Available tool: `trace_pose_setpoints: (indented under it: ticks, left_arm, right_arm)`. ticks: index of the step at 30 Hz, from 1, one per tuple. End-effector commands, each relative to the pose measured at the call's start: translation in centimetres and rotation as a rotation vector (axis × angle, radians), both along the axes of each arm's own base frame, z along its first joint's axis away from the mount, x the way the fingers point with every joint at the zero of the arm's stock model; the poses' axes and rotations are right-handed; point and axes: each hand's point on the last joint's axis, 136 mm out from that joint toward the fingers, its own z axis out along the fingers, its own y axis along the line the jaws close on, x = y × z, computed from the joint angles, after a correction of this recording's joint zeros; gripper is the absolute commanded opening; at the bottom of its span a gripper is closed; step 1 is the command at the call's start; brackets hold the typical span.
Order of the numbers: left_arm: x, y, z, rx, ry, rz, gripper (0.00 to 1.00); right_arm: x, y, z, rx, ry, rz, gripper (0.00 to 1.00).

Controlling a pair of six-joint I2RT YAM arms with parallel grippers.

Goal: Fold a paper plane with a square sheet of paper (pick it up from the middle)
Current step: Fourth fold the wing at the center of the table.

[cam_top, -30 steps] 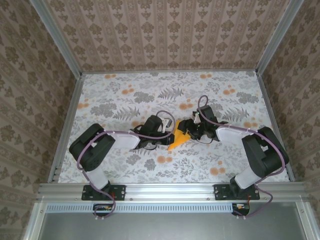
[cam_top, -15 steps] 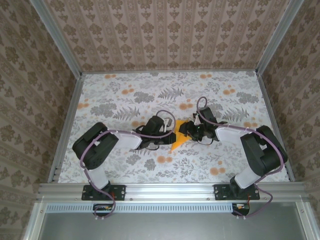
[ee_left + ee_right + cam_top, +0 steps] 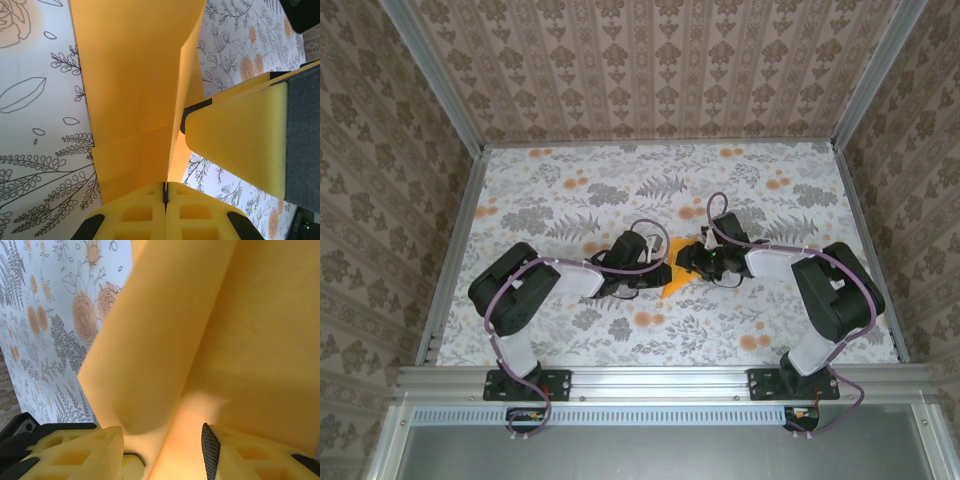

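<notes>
The orange-yellow sheet of paper is folded along a centre crease and sits between the two grippers at mid-table. My left gripper is shut on the paper's folded edge; in the left wrist view its jaws meet with the paper rising out of the seam. My right gripper stands open against the paper from the right. In the right wrist view its fingers straddle the paper's raised flap without pinching it. One right finger shows beside the paper in the left wrist view.
The floral table cover has printed orange blotches and grey leaves. Patterned walls with metal posts close in the back and sides. The metal rail runs along the near edge.
The right gripper has moved down over the paper. Less of the paper shows from above. The left gripper has kept its hold.
</notes>
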Motion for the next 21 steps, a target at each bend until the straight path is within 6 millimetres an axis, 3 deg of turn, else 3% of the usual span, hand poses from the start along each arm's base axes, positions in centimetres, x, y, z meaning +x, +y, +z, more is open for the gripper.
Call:
trace_pose_setpoints:
  ticks: [1, 14, 21]
  left_arm:
    - [0.0, 0.1, -0.5, -0.007, 0.021, -0.003, 0.07]
    - [0.1, 0.0, -0.2, -0.018, 0.027, -0.011, 0.1]
    - [0.0, 0.3, -0.2, -0.047, 0.056, -0.02, 0.28]
  right_arm:
    - [0.1, 0.6, 0.3, 0.01, -0.015, 0.033, 0.47]
    - [-0.1, -0.6, -2.4, -0.089, 0.071, 0.013, 0.47]
    - [-1.2, -1.7, -4.7, -0.167, 0.167, -0.006, 0.49]
